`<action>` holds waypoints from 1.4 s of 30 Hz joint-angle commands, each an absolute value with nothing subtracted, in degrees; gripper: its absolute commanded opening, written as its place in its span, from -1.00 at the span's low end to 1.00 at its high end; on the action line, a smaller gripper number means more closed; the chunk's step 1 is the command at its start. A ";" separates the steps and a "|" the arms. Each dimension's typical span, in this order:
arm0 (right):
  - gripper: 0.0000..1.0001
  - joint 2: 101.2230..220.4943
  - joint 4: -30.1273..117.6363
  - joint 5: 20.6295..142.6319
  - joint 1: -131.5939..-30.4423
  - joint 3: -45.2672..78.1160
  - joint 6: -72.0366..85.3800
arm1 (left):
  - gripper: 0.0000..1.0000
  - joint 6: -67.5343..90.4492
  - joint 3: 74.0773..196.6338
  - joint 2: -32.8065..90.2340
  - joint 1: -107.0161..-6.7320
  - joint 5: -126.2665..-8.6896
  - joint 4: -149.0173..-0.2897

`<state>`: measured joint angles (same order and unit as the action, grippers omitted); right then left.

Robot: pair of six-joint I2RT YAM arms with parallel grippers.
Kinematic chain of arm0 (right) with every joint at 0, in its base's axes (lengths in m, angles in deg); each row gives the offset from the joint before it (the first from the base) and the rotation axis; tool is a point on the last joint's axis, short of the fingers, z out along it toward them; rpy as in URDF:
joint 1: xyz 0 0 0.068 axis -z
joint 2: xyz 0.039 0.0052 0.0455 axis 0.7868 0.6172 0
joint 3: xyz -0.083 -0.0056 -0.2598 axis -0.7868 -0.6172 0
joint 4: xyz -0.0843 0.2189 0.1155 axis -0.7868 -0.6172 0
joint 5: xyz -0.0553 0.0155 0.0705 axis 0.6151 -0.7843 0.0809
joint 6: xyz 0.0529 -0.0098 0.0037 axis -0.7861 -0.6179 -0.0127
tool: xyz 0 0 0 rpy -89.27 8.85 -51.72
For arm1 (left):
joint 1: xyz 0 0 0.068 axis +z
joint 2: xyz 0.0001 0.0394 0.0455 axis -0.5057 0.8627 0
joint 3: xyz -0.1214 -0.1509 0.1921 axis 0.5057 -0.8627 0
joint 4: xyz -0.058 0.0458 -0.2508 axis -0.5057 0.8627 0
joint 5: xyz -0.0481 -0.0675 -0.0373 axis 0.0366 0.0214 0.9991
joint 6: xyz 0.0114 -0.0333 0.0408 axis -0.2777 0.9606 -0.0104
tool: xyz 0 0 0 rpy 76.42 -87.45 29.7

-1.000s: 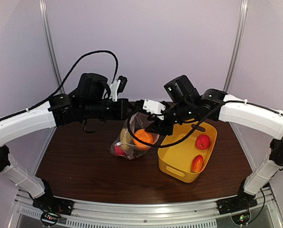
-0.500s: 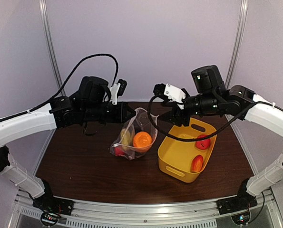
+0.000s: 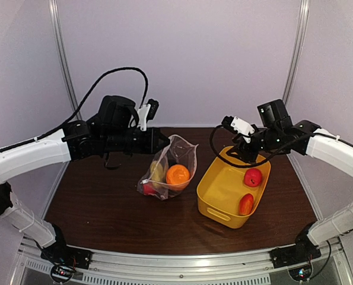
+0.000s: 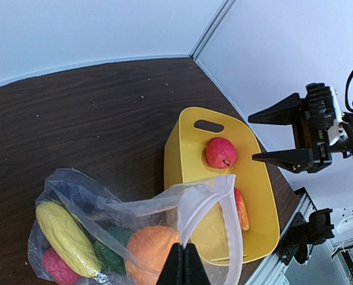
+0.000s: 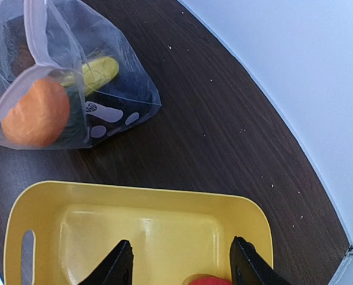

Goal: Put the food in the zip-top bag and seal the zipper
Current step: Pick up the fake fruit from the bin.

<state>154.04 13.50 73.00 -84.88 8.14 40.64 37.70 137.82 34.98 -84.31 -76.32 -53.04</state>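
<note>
In left hand, zip-top bag edge.

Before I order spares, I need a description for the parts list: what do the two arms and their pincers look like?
The left arm and right arm have white shells and black joints. A black cable loops above the left arm. Each wrist carries a white block. The left pincer and right pincer are black, with tapered pointed fingers.
</note>
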 commanded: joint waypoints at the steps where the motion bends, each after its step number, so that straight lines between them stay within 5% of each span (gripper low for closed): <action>1: 0.11 153.20 12.77 71.43 -81.12 5.17 41.73 | -1.00 37.01 137.37 35.67 -83.65 -75.74 -55.11; 21: 0.25 164.75 -2.21 80.80 -75.65 9.58 47.01 | -1.00 36.79 136.75 35.84 -83.71 -73.81 -55.26; 42: 0.37 171.82 -2.67 88.99 -73.86 9.00 44.07 | -1.00 37.41 134.91 35.98 -83.65 -72.73 -56.73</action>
<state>170.50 -2.19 85.30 -74.46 8.30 45.69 37.53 135.92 35.33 -84.09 -73.30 -54.73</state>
